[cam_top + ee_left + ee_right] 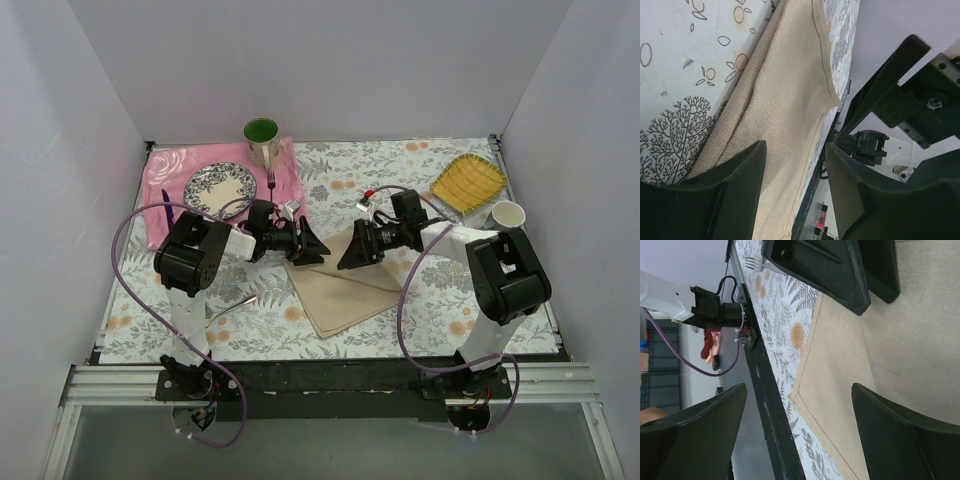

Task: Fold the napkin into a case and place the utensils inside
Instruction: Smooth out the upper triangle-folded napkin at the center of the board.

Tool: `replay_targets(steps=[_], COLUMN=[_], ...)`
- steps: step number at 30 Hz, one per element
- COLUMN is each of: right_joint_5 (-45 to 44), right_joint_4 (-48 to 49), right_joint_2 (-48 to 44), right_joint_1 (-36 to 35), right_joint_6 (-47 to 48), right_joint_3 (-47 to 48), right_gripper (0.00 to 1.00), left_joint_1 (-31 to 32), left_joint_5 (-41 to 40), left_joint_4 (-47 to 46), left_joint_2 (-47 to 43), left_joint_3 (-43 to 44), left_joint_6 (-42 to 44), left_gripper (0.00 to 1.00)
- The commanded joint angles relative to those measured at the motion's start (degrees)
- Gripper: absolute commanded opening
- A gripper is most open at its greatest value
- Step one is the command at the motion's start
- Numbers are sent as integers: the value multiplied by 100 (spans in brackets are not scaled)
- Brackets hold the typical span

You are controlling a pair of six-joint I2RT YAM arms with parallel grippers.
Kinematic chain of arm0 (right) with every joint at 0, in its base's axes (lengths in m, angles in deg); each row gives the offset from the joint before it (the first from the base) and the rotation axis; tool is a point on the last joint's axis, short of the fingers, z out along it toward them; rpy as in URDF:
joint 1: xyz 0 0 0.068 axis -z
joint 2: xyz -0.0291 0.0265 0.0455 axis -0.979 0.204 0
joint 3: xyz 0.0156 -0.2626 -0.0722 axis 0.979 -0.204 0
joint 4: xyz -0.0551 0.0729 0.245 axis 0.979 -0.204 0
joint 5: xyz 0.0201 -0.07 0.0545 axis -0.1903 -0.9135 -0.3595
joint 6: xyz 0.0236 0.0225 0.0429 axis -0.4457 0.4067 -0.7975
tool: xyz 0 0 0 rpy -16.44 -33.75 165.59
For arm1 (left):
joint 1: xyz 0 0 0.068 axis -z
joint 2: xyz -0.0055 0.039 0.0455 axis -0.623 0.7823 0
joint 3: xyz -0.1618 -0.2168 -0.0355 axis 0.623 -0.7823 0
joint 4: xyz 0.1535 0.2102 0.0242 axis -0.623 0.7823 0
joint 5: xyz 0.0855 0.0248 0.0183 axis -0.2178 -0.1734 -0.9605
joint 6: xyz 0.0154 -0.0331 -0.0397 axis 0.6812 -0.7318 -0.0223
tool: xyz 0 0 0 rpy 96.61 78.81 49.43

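Note:
The beige napkin [345, 290] lies partly folded on the floral tablecloth, one layer lapped over another [790, 100]. My left gripper [312, 246] hovers over its far left part. Its jaws [795, 147] are open with only the cloth below showing between them. Facing it tip to tip is my right gripper [350, 254], spread wide over the napkin's far part and holding nothing [799, 390]. A pale fork [232, 304] lies left of the napkin, by the left arm; its tines [754, 262] show in the right wrist view.
A pink mat [165, 175] at the back left carries a patterned plate [218, 190], a green mug [262, 140], a purple fork [270, 183] and a dark purple utensil [166, 212]. A yellow woven tray [467, 182] and a white cup [507, 214] stand at the right.

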Motion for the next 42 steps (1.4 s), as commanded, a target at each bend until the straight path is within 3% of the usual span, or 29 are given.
replay_targets(steps=[1,6,15,26,31,42], right_joint_5=[153,100,337,812,611,390], right_joint_4=[1743,2498,2123,664,-531,-1850], right_joint_2=[358,745,966,895,843,448], right_joint_1=[-215,-355,39,804,1094,1174], right_joint_6=[-1437,-1859,-1491,-323,766,2139], right_joint_3=[-258,-398,-1031,-1383,-1339,-1102], right_gripper=[95,96,97,96,96,97], left_joint_1=[-34,-43,-157,-192,-210,-236], left_joint_5=[-346,-390,-425,-487,-540,-522], left_joint_4=[362,458,537,590,608,608], left_joint_2=[112,147,173,235,243,261], left_joint_3=[20,21,-23,-6,-14,38], left_joint_6=[238,282,308,361,352,387], left_gripper=[51,51,51,50,50,50])
